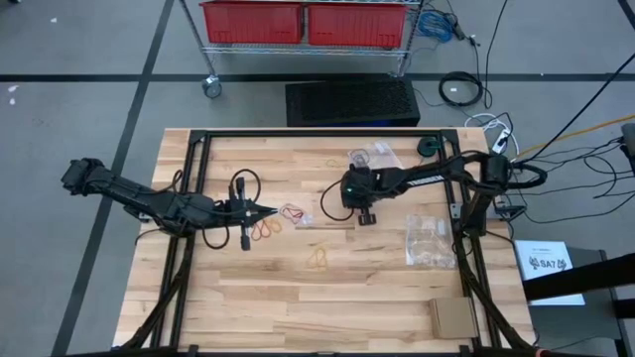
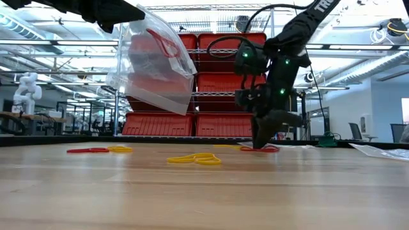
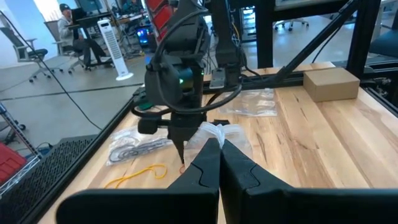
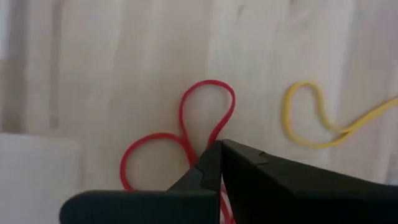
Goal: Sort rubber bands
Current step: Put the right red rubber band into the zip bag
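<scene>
Right fingers (image 4: pixel 214 163) (perhaps) pinching red band (image 4: pixel 186 130)

In the right wrist view we lose the lower part of the red rubber band (image 4: pixel 186 134) behind the right gripper (image 4: pixel 217 152), and the yellow rubber band (image 4: pixel 323 121) runs off the edge.

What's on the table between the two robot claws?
In the high view, a clear plastic bag with a red rubber band inside hangs from the shut left claw; past it is bare wood up to the shut right claw.
</scene>
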Tool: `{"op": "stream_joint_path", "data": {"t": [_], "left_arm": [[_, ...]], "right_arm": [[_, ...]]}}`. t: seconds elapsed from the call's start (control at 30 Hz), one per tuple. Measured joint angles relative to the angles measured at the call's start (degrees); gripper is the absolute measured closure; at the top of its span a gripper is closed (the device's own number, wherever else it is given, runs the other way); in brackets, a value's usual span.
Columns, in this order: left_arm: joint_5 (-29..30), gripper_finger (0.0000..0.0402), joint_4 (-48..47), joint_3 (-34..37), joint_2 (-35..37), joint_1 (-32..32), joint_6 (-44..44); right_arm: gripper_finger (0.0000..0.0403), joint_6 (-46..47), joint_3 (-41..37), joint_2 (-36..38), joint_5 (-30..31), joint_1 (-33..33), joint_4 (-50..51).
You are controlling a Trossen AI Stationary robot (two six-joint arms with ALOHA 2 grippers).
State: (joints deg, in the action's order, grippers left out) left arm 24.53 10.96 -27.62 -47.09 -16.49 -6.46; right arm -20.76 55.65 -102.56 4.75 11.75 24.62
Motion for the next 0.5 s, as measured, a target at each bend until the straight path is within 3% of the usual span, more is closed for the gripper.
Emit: {"op": "stream_joint_path", "data": {"t": [0.33, 0.5], "left_arm": [[0.0, 0.0402, 0.0, 0.0, 0.0, 0.0, 0.0], [0.0, 0.0402, -0.3, 0.0, 0.0, 0.0, 0.0]], "right_arm": [[0.0402, 5.3, 8.6, -0.3, -4.7, -0.2, 14.3], [0.0365, 7.5, 10.6, -0.2, -4.2, -1.5, 19.3]]}}
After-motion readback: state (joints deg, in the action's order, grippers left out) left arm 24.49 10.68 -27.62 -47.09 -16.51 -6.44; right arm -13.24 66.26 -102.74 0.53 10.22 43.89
